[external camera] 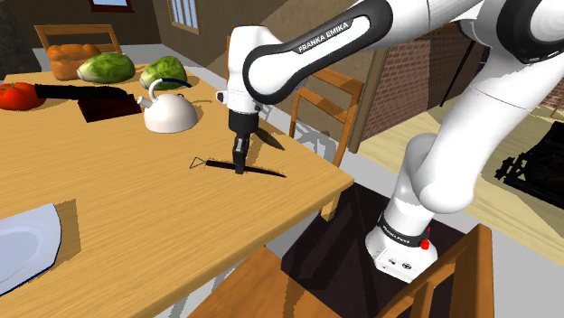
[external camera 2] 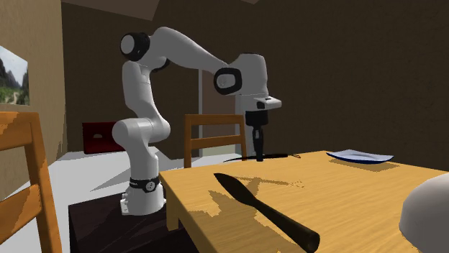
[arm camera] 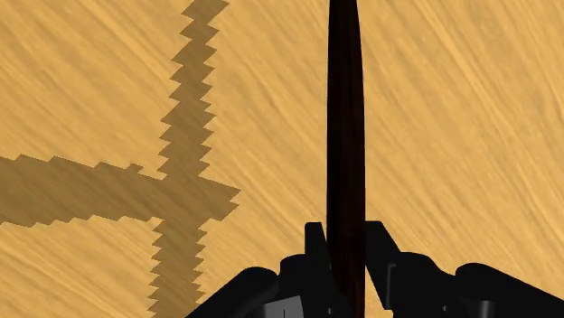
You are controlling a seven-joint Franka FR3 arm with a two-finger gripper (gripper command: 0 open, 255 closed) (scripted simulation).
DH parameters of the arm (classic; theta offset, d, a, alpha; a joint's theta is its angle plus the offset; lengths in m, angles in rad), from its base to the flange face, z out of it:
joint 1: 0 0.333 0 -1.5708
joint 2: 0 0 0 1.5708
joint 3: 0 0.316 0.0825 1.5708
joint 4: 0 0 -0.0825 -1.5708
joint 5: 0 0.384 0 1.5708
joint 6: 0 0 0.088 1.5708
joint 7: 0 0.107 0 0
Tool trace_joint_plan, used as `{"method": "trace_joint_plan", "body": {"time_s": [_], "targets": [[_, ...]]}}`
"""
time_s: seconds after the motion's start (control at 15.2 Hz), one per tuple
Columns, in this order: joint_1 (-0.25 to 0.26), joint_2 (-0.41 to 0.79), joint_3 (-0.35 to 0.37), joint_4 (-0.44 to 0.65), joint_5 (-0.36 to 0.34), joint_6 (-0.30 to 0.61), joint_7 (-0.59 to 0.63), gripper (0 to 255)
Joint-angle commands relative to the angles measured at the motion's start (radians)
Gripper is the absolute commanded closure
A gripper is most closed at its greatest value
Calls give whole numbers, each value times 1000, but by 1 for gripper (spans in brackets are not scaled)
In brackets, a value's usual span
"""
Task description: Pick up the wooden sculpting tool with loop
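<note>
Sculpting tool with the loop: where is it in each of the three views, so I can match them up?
Shoulder view: the sculpting tool is held just above the table toward its right edge, in the gripper, with the loop pointing left.
Second exterior view: it is a thin dark line at the table's far end, below the gripper.
Wrist view: its dark handle is clasped between the fingers.
Shared landmark: the gripper.

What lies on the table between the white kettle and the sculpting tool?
Nothing. In the shoulder view, the table between the kettle and the sculpting tool is bare wood.
</note>
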Motion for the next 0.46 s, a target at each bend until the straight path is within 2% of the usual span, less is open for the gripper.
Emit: {"method": "trace_joint_plan", "body": {"time_s": [0.0,0.4], "targets": [[-1,-14,-2,11,-2,-25,2,255],[-3,-36,-4,47,-7,-83,11,255]]}}
